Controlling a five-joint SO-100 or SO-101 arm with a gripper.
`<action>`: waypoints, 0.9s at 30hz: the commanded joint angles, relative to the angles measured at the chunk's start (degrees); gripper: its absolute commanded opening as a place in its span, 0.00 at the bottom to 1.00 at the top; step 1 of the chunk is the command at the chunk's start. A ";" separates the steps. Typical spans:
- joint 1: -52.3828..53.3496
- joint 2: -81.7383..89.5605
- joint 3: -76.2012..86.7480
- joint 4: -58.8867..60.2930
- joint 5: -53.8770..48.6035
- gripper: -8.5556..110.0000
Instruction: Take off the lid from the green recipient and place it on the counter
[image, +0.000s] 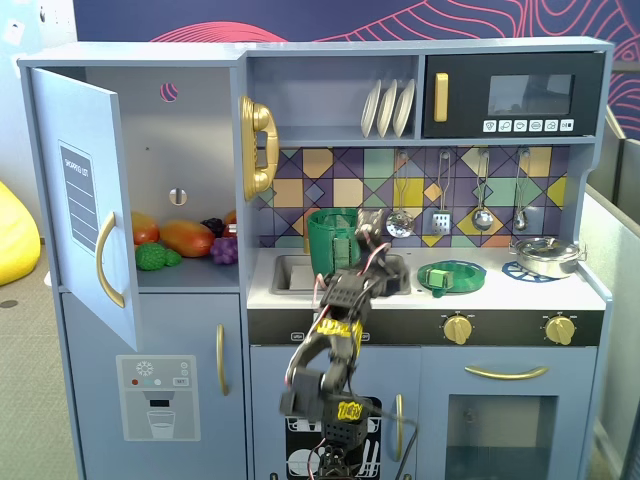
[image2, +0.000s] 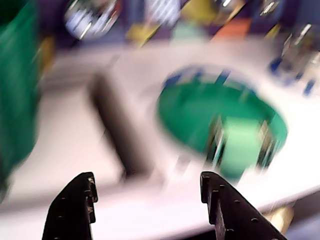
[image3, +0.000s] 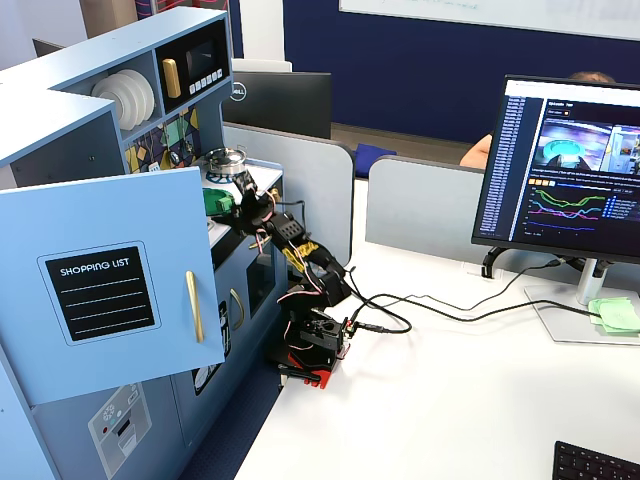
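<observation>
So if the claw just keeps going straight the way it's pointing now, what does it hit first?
Probably bare counter at the sink's edge. In the wrist view the open claw aims between the green recipient and the lid, which lies flat just right of that line. The picture is blurred, so depth is uncertain.

Black arm (image: 335, 340) with yellow joints, red-and-white wires, black ribbed hand (image2: 147, 200).

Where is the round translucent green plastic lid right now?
In a fixed view the round translucent green plastic lid lies flat on the white counter, right of the sink basin and left of the silver metal pan.
</observation>
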 joint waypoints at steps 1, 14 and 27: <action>-3.87 8.35 2.99 15.73 -0.79 0.20; -15.12 21.09 30.41 30.41 2.99 0.14; -23.55 28.04 46.14 46.05 11.07 0.08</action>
